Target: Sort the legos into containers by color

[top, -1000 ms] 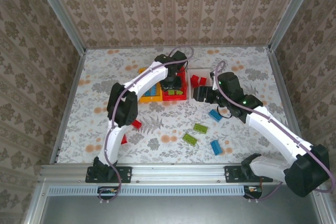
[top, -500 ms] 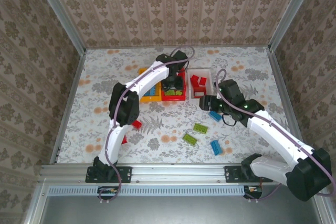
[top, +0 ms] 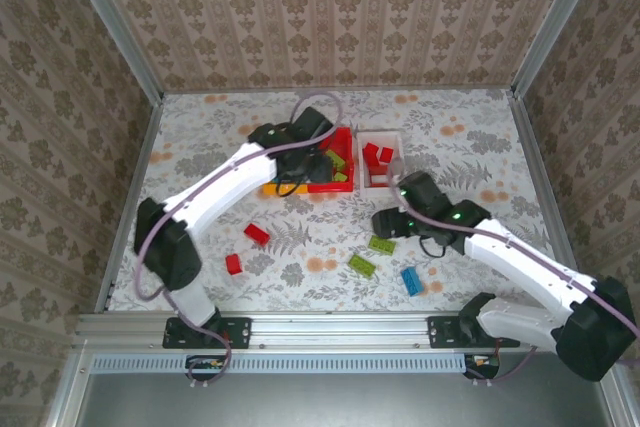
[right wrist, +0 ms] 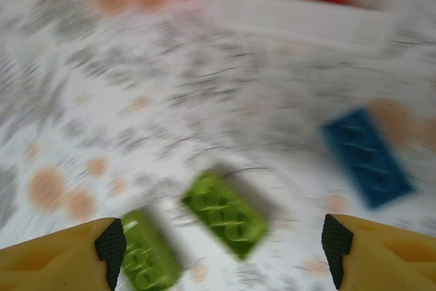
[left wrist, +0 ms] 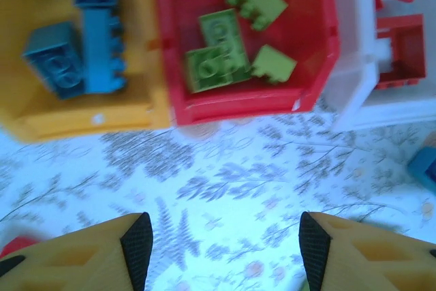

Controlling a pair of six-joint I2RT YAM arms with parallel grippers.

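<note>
No word, number, brand mark or sign can be read on the legos (left wrist: 219, 39), on the containers (left wrist: 238, 108) or on the flowered tabletop (left wrist: 225, 175), and the brick studs are too blurred to show any lettering.
</note>
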